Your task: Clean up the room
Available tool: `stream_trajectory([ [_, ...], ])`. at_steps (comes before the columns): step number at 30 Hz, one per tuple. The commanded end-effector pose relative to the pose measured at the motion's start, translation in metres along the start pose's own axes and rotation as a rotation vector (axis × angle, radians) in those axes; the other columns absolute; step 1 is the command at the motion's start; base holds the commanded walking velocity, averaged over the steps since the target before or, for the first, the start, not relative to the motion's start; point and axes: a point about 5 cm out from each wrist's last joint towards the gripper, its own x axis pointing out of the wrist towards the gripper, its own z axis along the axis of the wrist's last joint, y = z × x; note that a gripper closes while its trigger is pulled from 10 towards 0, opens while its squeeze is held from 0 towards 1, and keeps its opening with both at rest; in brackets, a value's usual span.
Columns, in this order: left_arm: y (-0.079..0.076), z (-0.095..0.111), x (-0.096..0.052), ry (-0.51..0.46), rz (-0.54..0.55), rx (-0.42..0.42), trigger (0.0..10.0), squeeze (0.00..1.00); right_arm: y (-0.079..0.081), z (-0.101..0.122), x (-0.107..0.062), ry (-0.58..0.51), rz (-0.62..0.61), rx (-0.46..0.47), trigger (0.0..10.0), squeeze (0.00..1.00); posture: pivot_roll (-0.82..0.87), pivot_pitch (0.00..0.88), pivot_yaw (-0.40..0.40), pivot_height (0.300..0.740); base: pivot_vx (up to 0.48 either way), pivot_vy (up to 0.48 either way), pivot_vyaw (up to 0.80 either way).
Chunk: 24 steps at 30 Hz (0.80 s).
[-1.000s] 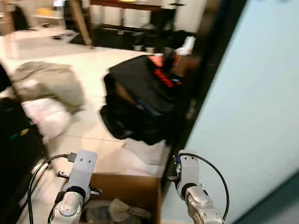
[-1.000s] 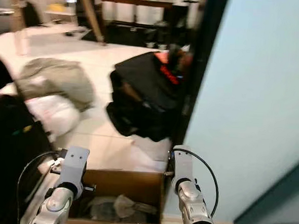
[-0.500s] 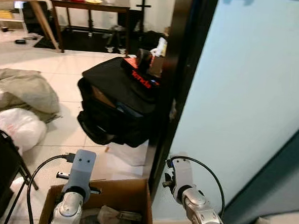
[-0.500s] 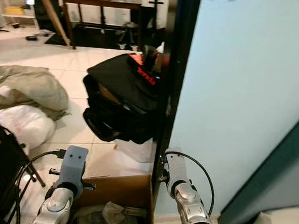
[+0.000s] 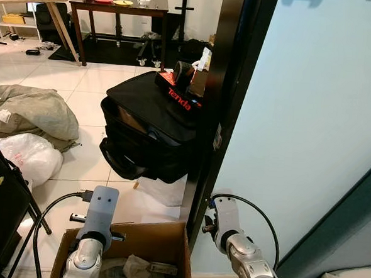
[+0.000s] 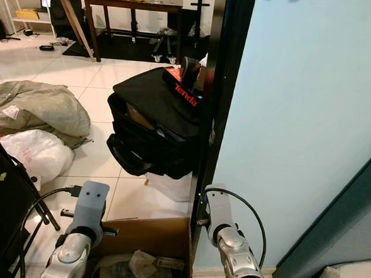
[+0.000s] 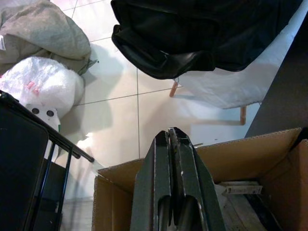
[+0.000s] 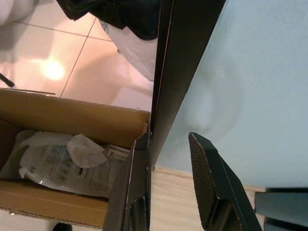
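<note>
left end effector (image 7: 173, 144) raised above open cardboard box (image 5: 160, 238) on floor, fingers pressed together, nothing held. right end effector (image 8: 168, 154) beside dark door frame (image 5: 230, 85), fingers apart, nothing between them. box holds crumpled paper (image 8: 86, 149) and a plastic packet (image 8: 53, 163). black bag (image 5: 151, 127) with red lettering lies against door frame, just beyond box. grey-green cloth heap (image 5: 30, 110) and white plastic bag (image 5: 24, 157) on tiled floor, well apart from box. dark wooden surface (image 5: 118, 6) far back.
</note>
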Motion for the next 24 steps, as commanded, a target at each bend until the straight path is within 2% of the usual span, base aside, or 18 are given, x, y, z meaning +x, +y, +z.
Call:
stream_trajectory([
  [1,-0.0018,-0.0033,-0.0011,0.016,-0.003,0.003,10.0,0.00,-0.0008,-0.0027,-0.0017,0.013,-0.007,0.019,10.0,0.00,0.03,0.041,-0.031,0.740,0.000,0.000,-0.52],
  [24,-0.0036,-0.0058,-0.0035,0.023,-0.024,-0.008,10.0,0.00,0.0003,-0.0046,-0.0030,0.030,-0.002,0.027,10.0,0.00,0.03,0.050,-0.035,0.740,0.000,0.000,-0.78],
])
